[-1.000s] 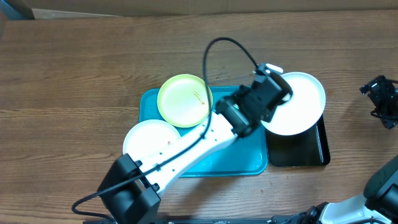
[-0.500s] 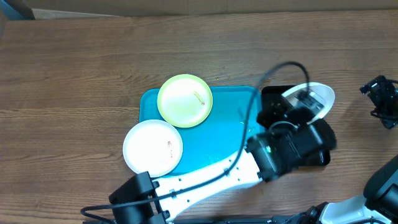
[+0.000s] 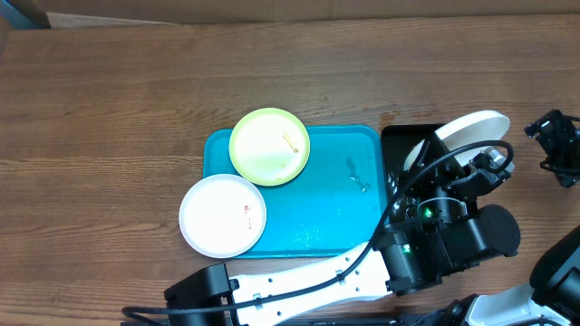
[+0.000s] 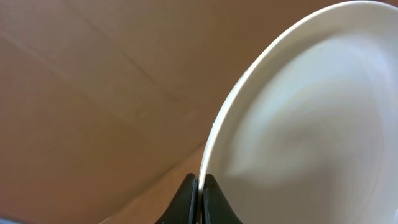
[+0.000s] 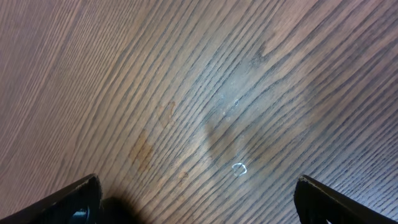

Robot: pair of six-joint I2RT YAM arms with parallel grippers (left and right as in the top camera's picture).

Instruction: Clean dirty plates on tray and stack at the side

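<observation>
My left gripper (image 4: 200, 186) is shut on the rim of a white plate (image 4: 311, 118), which it holds tilted up on edge. In the overhead view that held plate (image 3: 471, 129) sits above the far right corner of the black tray (image 3: 399, 145), with the left gripper (image 3: 485, 163) just below it. A lime-green plate (image 3: 269, 147) lies at the far left of the turquoise tray (image 3: 335, 217), and a second white plate (image 3: 223, 215) overhangs the tray's near left corner. My right gripper (image 5: 198, 193) stands open over bare wood, and it shows at the right edge (image 3: 555, 145).
The left arm (image 3: 426, 244) crosses the near right part of the table and hides most of the black tray. Small wet marks lie on the turquoise tray's right half (image 3: 358, 181). A cardboard box edge runs along the far side of the table (image 3: 272, 16).
The left arm has swung right and upward, carrying the white plate from flat over the black tray to tilted on edge. The right arm has not moved.
</observation>
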